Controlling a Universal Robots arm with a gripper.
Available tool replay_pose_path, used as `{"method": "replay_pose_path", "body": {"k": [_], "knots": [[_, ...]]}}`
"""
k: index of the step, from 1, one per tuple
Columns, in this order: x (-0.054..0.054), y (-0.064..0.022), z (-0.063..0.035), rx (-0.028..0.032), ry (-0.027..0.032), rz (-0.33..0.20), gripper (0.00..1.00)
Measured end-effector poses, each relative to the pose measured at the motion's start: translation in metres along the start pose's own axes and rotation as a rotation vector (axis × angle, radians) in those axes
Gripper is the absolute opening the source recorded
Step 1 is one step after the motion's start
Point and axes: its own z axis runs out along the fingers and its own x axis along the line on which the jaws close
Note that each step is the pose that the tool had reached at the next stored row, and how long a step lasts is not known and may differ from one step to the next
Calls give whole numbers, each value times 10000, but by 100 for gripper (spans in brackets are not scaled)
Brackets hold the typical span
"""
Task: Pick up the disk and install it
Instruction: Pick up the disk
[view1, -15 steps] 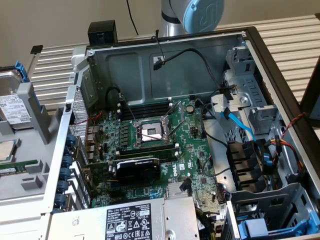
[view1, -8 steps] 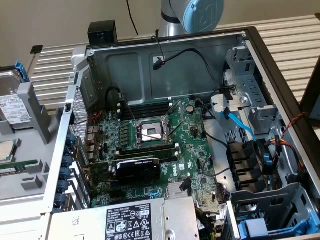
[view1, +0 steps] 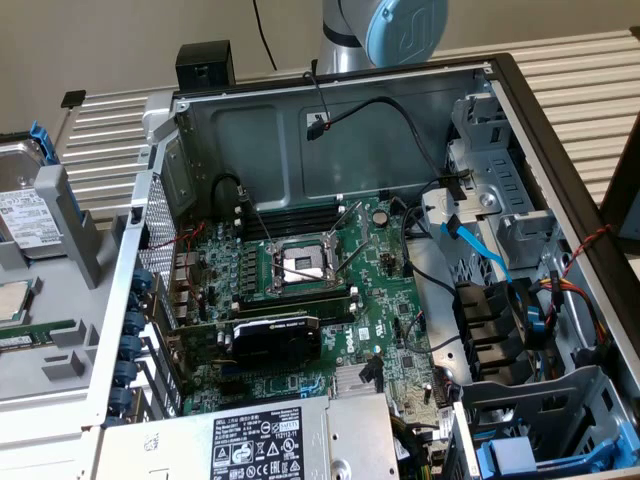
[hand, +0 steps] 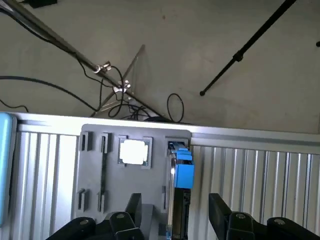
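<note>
The disk (view1: 22, 215), a silver drive with a white label in a blue carrier, stands on edge in a slot of the grey holder tray (view1: 60, 365) at the exterior view's far left, outside the computer case. In the wrist view I see the disk (hand: 183, 170) edge-on, its blue carrier upright in the tray (hand: 100, 165). My gripper (hand: 175, 215) is open. Its dark fingers (hand: 220, 212) stand wide apart on either side of the disk's line, not touching it. The arm (view1: 390, 30) rises behind the case.
The open computer case (view1: 330, 100) holds a motherboard (view1: 300, 270), a power-supply box (view1: 260, 440) at the front, and another blue-fronted carrier (view1: 510, 455) in a drive bay at the exterior view's lower right. A processor chip (hand: 134, 151) lies in the tray beside the disk.
</note>
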Motion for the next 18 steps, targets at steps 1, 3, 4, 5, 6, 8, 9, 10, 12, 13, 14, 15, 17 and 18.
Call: {"method": "replay_pose_path", "body": {"k": [1, 3, 4, 5, 6, 8, 9, 10, 12, 13, 14, 15, 17, 18], "knots": [[0, 0, 5, 21, 4, -185, 64], [-1, 0, 15, 95, 14, -474, 64], [-1, 0, 17, 173, 23, -503, 64], [-1, 1, 22, 271, 33, -509, 64], [-1, 3, 28, 334, 36, -508, 64], [-2, 10, 40, 425, 10, -506, 64], [-2, 11, 46, 445, -45, -505, 64], [-3, 11, 52, 461, -121, -503, 64], [-3, 11, 67, 480, -269, -473, 64], [-4, 11, 77, 483, -305, -433, 64], [-4, 11, 89, 476, -310, -386, 64], [-5, 11, 98, 453, -313, -347, 64], [-4, 10, 116, 351, -323, -233, 64], [-5, 10, 122, 292, -328, -162, 64]]}}
